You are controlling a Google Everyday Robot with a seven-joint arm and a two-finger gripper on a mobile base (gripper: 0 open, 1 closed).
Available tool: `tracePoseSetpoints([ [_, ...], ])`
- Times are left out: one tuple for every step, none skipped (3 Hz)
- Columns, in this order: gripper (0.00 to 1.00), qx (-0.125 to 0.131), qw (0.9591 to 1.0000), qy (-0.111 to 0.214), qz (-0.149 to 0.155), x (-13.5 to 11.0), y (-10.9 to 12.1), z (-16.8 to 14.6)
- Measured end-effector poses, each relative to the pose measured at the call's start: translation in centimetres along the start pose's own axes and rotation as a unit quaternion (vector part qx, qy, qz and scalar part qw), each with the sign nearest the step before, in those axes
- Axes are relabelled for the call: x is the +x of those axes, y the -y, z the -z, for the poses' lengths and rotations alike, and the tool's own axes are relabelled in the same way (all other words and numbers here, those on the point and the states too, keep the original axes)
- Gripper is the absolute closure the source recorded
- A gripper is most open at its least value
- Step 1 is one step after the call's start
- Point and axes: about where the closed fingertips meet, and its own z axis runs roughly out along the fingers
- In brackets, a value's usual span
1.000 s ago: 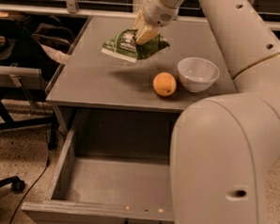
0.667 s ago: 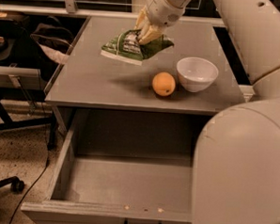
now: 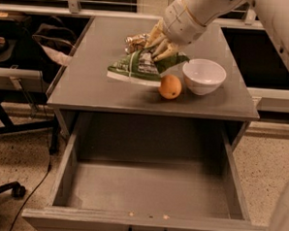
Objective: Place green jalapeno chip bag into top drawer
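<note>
The green jalapeno chip bag (image 3: 139,67) is over the middle of the table (image 3: 94,93), white end toward 6 o'clock; whether its lower edge touches the surface is unclear. The gripper (image 3: 160,48) is at the bag's 1 o'clock, jaws closed on its upper edge. An orange (image 3: 170,86) lies just beside the bag at 4 o'clock, a white bowl (image 3: 204,76) at 3 o'clock, a crushed can (image 3: 136,40) at 12. At 6 o'clock the top drawer (image 3: 143,223) stands pulled out.
</note>
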Motion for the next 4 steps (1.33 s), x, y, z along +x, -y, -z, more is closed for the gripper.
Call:
tracePoseSetpoints([
  [1.0, 0.0, 0.9998, 0.011, 0.014, -0.9, -2.8, 0.5],
  [1.0, 0.003, 0.9997, 0.019, 0.015, -2.0, -5.8, 1.1],
  [1.0, 0.007, 0.9997, 0.022, -0.005, -3.1, -10.3, 2.2],
  [1.0, 0.007, 0.9997, 0.022, -0.005, -3.1, -10.3, 2.2],
])
